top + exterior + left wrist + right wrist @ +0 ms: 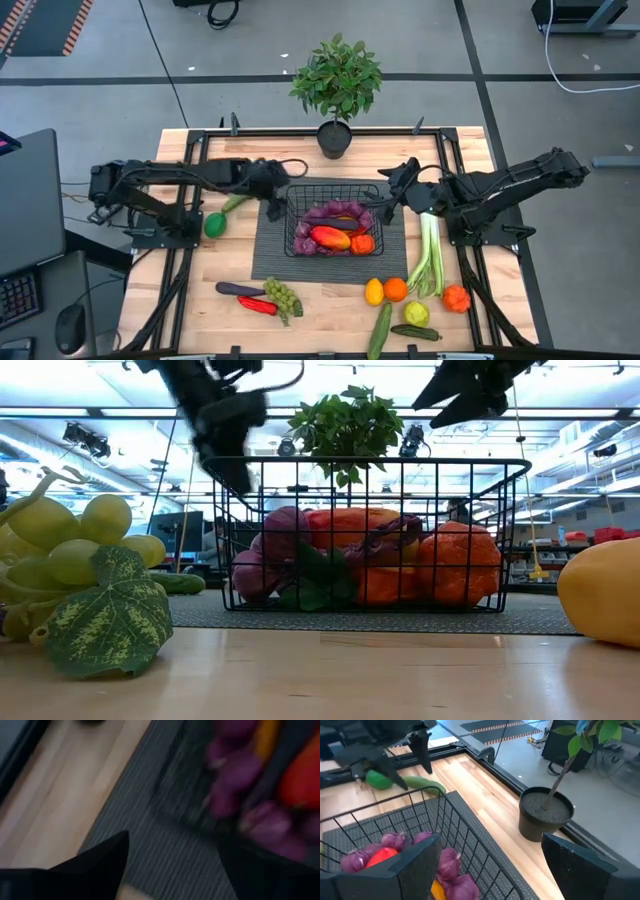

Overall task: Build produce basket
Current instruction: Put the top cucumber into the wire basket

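Note:
The black wire basket stands on a dark ribbed mat at mid-table. It holds purple onions, a red-orange pepper and an orange piece. My left gripper hangs open just outside the basket's left wall, above the mat, with nothing between its fingers. My right gripper hovers open above the basket's far right corner, also with nothing between its fingers. More produce lies loose on the table around the mat.
A green fruit and a cucumber lie left of the mat. Eggplant, red pepper and green grapes lie near front left. Lemon, orange and leek lie right. A potted plant stands at the far edge.

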You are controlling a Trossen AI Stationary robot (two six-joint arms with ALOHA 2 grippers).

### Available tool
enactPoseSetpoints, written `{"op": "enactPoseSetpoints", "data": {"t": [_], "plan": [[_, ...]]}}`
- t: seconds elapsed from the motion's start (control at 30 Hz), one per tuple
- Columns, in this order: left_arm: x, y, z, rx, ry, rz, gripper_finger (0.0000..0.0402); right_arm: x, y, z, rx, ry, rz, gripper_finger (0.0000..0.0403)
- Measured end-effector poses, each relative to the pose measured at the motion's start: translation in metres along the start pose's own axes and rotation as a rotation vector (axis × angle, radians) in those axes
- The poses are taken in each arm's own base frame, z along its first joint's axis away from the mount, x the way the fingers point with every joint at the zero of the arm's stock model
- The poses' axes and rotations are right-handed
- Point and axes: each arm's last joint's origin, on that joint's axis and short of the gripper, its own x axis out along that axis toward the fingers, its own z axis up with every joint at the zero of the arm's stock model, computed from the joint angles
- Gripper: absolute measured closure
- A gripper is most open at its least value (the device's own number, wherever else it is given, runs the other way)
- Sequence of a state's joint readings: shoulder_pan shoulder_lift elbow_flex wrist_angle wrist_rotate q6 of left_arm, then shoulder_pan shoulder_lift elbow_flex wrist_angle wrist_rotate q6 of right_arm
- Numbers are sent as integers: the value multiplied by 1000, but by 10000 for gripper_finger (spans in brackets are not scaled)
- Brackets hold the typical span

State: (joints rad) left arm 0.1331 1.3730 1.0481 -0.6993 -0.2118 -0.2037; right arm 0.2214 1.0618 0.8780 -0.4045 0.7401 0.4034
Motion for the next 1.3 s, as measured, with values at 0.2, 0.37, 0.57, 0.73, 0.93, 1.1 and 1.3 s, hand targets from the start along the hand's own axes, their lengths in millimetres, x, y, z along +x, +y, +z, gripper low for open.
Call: {"op": "enactPoseSetpoints", "data": {"t": [0.2, 0.37, 0.57, 0.73, 0.93, 1.1, 1.3], "plan": [[-9, 25, -19, 64, 128, 87, 119, 0, 0, -1, 48, 10, -3, 55], [0, 43, -54, 17, 169, 56, 133, 5, 4, -4, 56, 29, -5, 55], [15, 65, -94, -147, 139, 111, 143, 19, 12, -13, 28, 73, -29, 55], [24, 82, -111, -281, 190, 166, 143, 31, 18, -20, 4, 101, -49, 55], [33, 90, -114, -353, 223, 119, 143, 47, 27, -27, 3, 119, -55, 55], [33, 88, -114, -393, 229, 58, 143, 56, 30, -32, -2, 151, -37, 55], [43, 88, -115, -426, 273, 70, 143, 59, 30, -32, -11, 156, -37, 55]]}}
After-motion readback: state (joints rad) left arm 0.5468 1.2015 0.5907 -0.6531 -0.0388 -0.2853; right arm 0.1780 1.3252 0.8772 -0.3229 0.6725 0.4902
